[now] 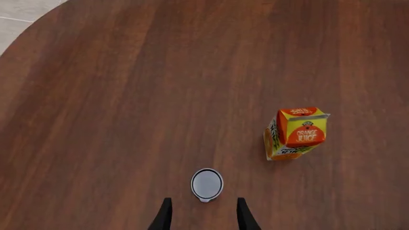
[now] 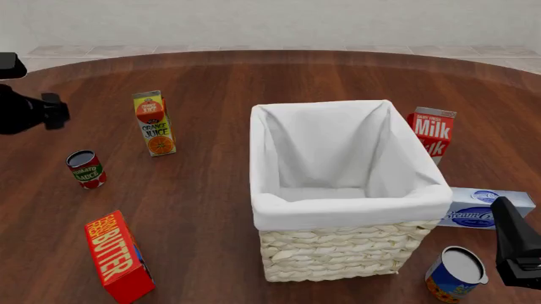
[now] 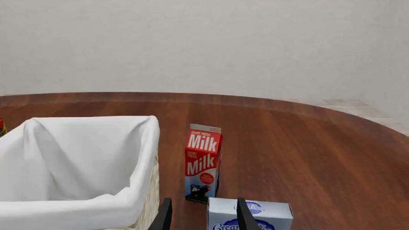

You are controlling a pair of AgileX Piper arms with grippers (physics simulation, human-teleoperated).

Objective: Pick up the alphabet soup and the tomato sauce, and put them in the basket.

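The tomato sauce point(image 2: 85, 169), a small red-green can, stands at the left of the table. In the left wrist view I see it from above as a round pale top point(image 1: 207, 184). My left gripper point(image 1: 204, 218) is open and empty, high above the can, which sits just ahead of the gap between the fingers. The alphabet soup point(image 2: 457, 275), blue and orange with a silver lid, stands at the front right beside the basket point(image 2: 338, 253). My right gripper point(image 3: 204, 218) is open and empty, and its arm point(image 2: 515, 250) hangs just right of the soup. The soup is out of the right wrist view.
An orange juice carton point(image 2: 154, 123) stands behind the tomato sauce. A red butter box point(image 2: 118, 256) is at the front left. A milk carton point(image 2: 432, 133) and a cream cheese box point(image 2: 488, 208) sit right of the basket. The basket's cloth lining point(image 3: 76, 163) shows in the right wrist view.
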